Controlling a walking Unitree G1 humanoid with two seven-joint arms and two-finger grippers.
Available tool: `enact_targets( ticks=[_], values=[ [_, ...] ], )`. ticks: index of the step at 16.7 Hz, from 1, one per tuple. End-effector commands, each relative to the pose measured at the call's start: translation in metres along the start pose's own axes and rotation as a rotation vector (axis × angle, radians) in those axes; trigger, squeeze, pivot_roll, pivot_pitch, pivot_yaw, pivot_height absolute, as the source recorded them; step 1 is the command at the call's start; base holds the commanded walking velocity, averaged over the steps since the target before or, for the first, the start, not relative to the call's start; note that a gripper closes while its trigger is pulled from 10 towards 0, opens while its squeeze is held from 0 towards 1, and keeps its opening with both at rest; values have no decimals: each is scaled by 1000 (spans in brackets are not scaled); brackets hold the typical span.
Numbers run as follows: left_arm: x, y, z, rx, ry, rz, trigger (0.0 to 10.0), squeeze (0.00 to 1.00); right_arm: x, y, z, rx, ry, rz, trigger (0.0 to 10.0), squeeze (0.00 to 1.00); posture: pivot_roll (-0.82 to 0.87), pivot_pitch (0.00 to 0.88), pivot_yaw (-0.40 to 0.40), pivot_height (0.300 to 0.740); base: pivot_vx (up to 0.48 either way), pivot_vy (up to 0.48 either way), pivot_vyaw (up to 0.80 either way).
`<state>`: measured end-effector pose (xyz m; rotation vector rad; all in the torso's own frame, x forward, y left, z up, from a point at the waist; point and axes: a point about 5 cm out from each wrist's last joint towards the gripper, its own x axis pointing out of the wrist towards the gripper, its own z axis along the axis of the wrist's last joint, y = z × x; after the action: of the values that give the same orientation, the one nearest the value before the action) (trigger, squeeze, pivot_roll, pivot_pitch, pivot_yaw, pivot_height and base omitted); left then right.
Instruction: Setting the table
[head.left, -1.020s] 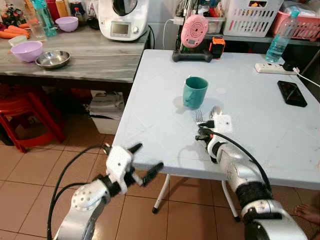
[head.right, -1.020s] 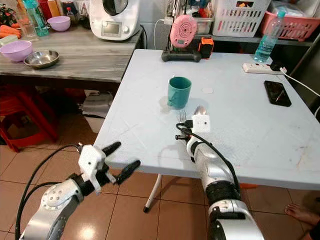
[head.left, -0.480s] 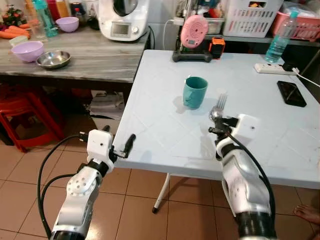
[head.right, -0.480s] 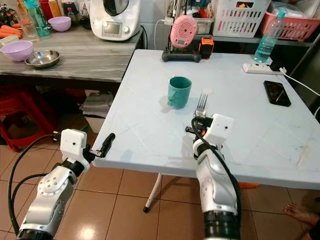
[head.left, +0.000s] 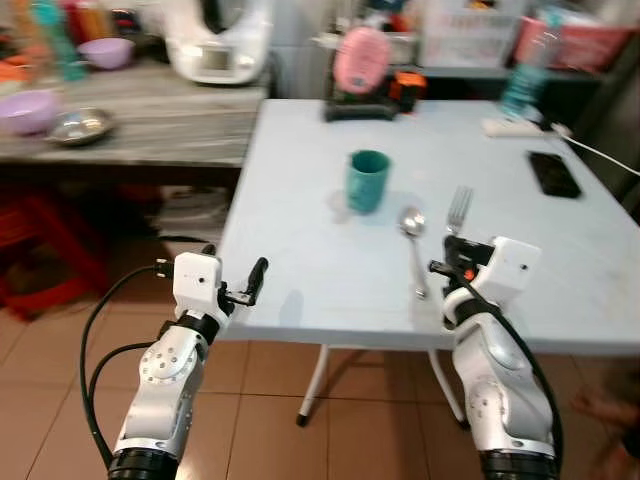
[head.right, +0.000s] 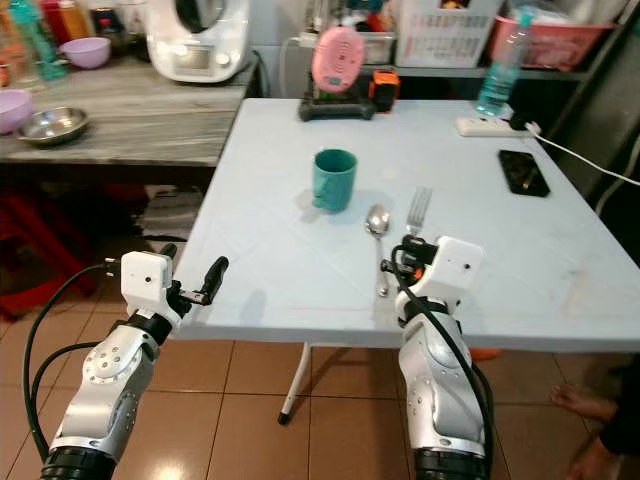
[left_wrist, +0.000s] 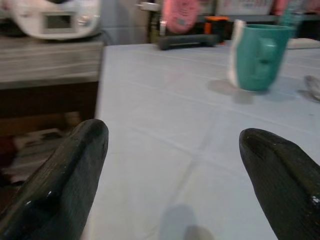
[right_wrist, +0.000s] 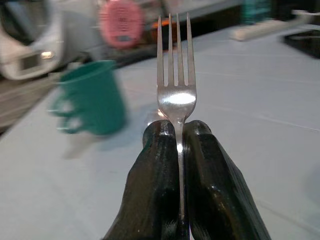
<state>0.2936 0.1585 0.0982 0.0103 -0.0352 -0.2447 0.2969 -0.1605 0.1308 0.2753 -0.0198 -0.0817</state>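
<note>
Right now the right gripper (right_wrist: 178, 145) has its fingers clamped together on the neck of the fork (head.right: 419, 209), tines pointing away over the table (head.right: 520, 270), right of centre in the head views. That firm pinch high on the handle probably keeps the fork from swinging while it is carried to a spot. Beside it the spoon (head.right: 379, 236) lies flat, just right of the teal mug (head.right: 333, 179), as if one place is being laid. Lower left, the left gripper (left_wrist: 175, 165) waits at the table edge, fingers wide apart, empty
</note>
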Motion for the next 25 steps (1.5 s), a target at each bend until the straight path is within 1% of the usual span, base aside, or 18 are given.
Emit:
enact_targets(
  ticks=[1, 4, 10, 13, 17, 22, 25],
  values=[
    [2, 0, 2, 0, -10, -2, 10000, 0, 0, 3, 5, -2, -18, 11, 10000, 0, 35, 0, 5, 740, 0, 322, -800],
    [2, 0, 2, -4, -15, -2, 10000, 0, 1, 8, 5, 8, -17, 29, 10000, 0, 38, 0, 2, 740, 0, 333, -735],
    [4, 1, 4, -9, -28, 10, 10000, 0, 2, 11, 6, -1, -26, 39, 10000, 0, 42, 0, 2, 740, 0, 354, 0],
    [7, 1, 6, -22, -41, 36, 10000, 0, 1, 10, 6, -26, -33, 53, 10000, 0, 44, 0, 4, 740, 0, 361, 0],
    [11, -1, 10, -31, -54, 45, 10000, 0, 1, 12, 5, -16, -38, 52, 10000, 0, 50, 0, 10, 740, 0, 361, 739],
    [12, 5, 13, -20, -57, 52, 10000, 0, 1, 13, 4, -12, -40, 55, 10000, 0, 55, 0, 25, 740, 0, 362, 716],
    [13, 5, 13, -17, -58, 51, 10000, 0, 1, 14, 4, -9, -42, 54, 10000, 0, 55, 0, 27, 740, 0, 361, 708]
  ],
)
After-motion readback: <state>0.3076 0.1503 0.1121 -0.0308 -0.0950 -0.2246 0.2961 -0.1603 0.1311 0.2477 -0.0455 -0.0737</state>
